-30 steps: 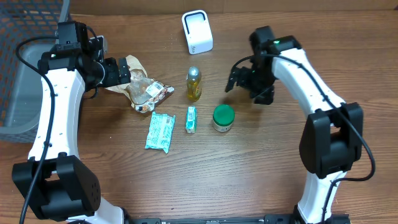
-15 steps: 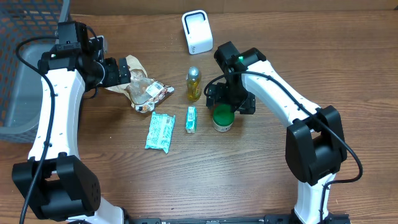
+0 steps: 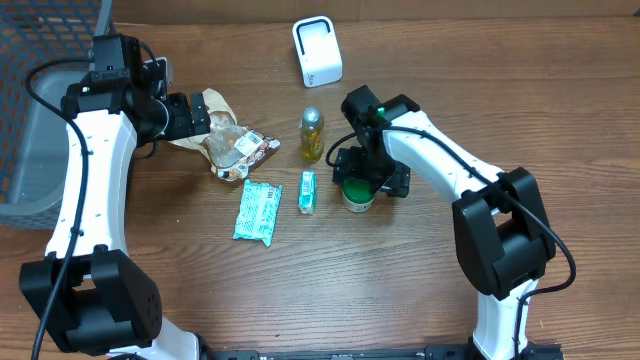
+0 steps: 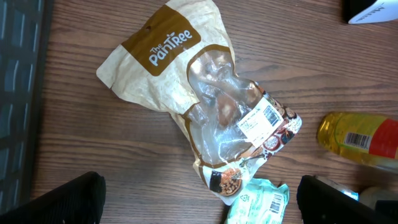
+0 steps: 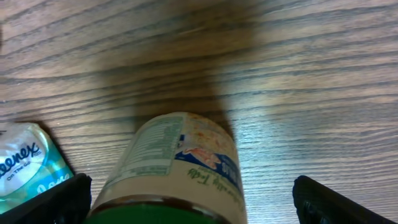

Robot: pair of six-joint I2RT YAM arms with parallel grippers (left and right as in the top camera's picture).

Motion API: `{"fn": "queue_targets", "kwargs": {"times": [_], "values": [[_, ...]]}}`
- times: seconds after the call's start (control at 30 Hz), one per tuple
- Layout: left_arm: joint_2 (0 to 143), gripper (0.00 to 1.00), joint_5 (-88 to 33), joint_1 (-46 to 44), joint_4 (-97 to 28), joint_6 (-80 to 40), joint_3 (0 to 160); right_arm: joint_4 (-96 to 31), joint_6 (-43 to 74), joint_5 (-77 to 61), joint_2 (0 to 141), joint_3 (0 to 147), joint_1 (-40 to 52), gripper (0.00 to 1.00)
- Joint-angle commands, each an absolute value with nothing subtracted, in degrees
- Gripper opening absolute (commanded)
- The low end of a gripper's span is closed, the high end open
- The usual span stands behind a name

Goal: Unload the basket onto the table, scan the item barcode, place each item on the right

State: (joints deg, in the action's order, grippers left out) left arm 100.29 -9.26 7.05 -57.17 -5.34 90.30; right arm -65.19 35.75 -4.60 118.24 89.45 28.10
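A green-lidded jar (image 3: 358,190) stands at mid-table, and my right gripper (image 3: 368,178) hangs open right over it. In the right wrist view the jar (image 5: 180,162) sits between the two fingers (image 5: 59,199), with a gap to each. The white scanner (image 3: 317,51) stands at the back. My left gripper (image 3: 195,113) is open above a brown and clear snack bag (image 3: 228,140). In the left wrist view the snack bag (image 4: 205,106) lies beyond the gripper (image 4: 202,205), its barcode label facing up, and nothing is held.
A yellow bottle (image 3: 312,135) lies just left of the jar. A small tissue pack (image 3: 307,191) and a larger teal pack (image 3: 258,211) lie nearer the front. A grey basket (image 3: 30,120) fills the left edge.
My right arm swung left and came down over the green-lidded jar, its jaws staying wide. The left arm and the other items have not moved.
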Motion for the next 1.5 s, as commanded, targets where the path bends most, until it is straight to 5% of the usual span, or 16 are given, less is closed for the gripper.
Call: {"fn": "queue_targets", "kwargs": {"times": [0.0, 1.07, 1.47], "values": [[100.1, 0.99, -9.9, 6.0, -57.1, -3.6, 90.4, -65.0, 38.1, -4.1, 116.5, 89.2, 29.3, 1.0], [100.1, 1.0, -9.9, 6.0, -57.1, -3.6, 90.4, -63.0, 43.5, 1.5, 116.9, 88.4, 33.0, 1.0], [100.1, 0.99, -9.9, 6.0, -57.1, -3.6, 90.4, -60.7, 43.5, 2.3, 116.9, 86.2, 32.9, 0.91]]}}
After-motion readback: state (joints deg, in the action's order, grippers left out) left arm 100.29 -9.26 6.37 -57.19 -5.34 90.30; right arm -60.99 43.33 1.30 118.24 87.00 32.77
